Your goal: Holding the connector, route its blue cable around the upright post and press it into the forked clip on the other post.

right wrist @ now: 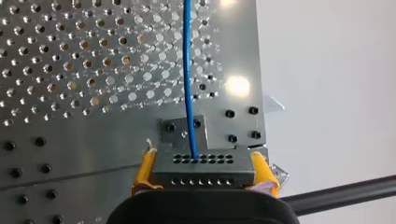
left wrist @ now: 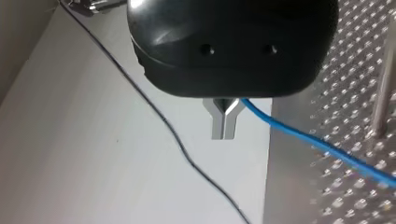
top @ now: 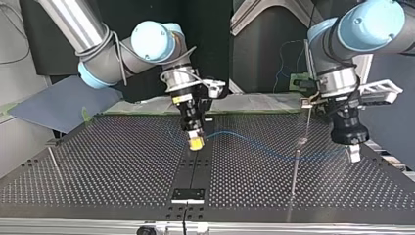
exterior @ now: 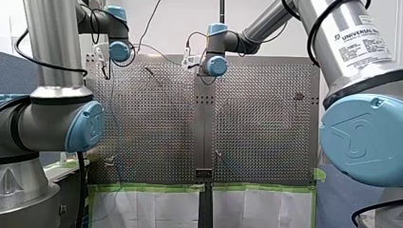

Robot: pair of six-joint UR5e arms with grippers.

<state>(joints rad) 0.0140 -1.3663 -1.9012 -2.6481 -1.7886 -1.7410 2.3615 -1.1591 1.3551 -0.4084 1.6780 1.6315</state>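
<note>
My right gripper point(right wrist: 203, 164) is clamped on the one grey metal connector block point(right wrist: 203, 176), a yellow pad point(right wrist: 145, 170) pressed to each of its two sides. The block shows three rows of small holes. A single blue cable point(right wrist: 187, 84) leaves its upper face and runs straight ahead over the perforated metal table point(right wrist: 70, 70).

My left gripper point(left wrist: 225, 122) has its two metal fingers point(left wrist: 217, 127) drawn together into a Y. The same cable comes out at their fork, so they appear closed on it, though the black gripper body hides the contact itself. Beside this gripper stands one upright metal post point(left wrist: 383, 93), its upper end cut off. One thin black wire point(left wrist: 154, 112) crosses the pale surface under the gripper.

In the top view the cable sags between the two grippers, and two thin posts show: one point(top: 296, 164) just beside the cable near my left gripper, the other point(top: 54, 164) well apart at the view's left. Whether either carries a forked clip is too small to tell. In the front view both grippers are hidden behind their wrists.
</note>
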